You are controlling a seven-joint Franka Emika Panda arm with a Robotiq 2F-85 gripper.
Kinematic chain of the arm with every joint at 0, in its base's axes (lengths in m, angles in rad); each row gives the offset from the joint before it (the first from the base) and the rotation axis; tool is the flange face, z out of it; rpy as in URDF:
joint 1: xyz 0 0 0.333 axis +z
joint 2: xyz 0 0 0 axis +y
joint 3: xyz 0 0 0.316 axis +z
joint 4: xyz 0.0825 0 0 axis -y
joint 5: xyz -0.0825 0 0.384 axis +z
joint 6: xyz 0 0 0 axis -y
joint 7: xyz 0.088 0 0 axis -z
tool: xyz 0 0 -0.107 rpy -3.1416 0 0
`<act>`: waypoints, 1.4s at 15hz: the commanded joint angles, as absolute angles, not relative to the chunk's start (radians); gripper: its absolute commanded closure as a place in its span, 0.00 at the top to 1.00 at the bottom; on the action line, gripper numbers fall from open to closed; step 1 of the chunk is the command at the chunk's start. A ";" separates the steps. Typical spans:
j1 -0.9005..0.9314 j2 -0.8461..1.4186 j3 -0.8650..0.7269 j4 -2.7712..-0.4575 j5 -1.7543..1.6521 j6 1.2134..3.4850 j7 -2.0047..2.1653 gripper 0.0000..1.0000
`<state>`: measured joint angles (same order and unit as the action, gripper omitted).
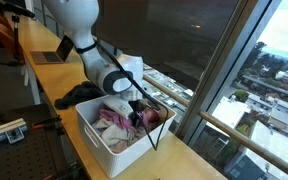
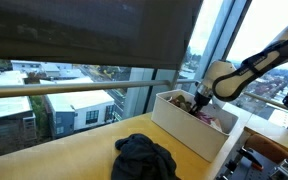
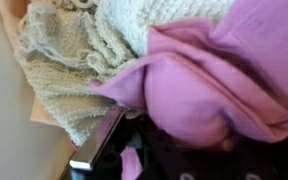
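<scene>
My gripper (image 1: pixel 144 116) reaches down into a white bin (image 1: pixel 96 133) full of clothes, seen in both exterior views. In the wrist view a pink cloth (image 3: pixel 209 85) bulges right against the gripper (image 3: pixel 174 150), which is shut on a fold of it. One dark finger (image 3: pixel 99 148) shows at the lower left. A cream knitted cloth (image 3: pixel 69 50) lies beside the pink one. Seen from the window side, the gripper (image 2: pixel 199 103) is low inside the bin (image 2: pixel 184 128), and its fingertips are hidden by the clothes.
A dark crumpled garment (image 2: pixel 144 158) lies on the wooden counter (image 2: pixel 74 160) beside the bin; it also shows as a dark garment (image 1: pixel 79 93) behind the bin. Large windows (image 1: pixel 199 50) run along the counter's edge. A laptop (image 1: pixel 52 57) sits farther back.
</scene>
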<state>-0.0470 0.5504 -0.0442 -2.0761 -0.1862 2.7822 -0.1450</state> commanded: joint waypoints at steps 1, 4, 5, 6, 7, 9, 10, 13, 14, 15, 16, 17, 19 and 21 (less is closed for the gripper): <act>-0.054 0.328 -0.008 -2.207 -0.160 2.746 -0.170 0.00; -0.050 0.190 0.011 -2.237 -0.149 2.711 -0.181 0.00; -0.045 0.146 0.014 -2.237 -0.146 2.697 -0.183 0.00; -0.041 0.104 0.021 -2.234 -0.136 2.677 -0.189 0.00; -0.033 0.064 0.025 -2.225 -0.132 2.659 -0.192 0.00; -0.014 -0.013 0.036 -2.199 -0.117 2.607 -0.202 0.00; 0.002 -0.047 0.044 -2.186 -0.113 2.581 -0.200 0.00; 0.064 -0.128 0.082 -2.133 -0.100 2.492 -0.180 0.00; 0.090 -0.140 0.105 -2.116 -0.106 2.471 -0.161 0.00; 0.114 -0.157 0.125 -2.094 -0.104 2.439 -0.155 0.00; 0.139 -0.160 0.152 -2.075 -0.116 2.421 -0.134 0.00; 0.164 -0.160 0.181 -2.054 -0.128 2.402 -0.112 0.00; 0.206 -0.145 0.234 -2.003 -0.139 2.363 -0.075 0.00; 0.235 -0.122 0.269 -1.986 -0.148 2.355 -0.054 0.00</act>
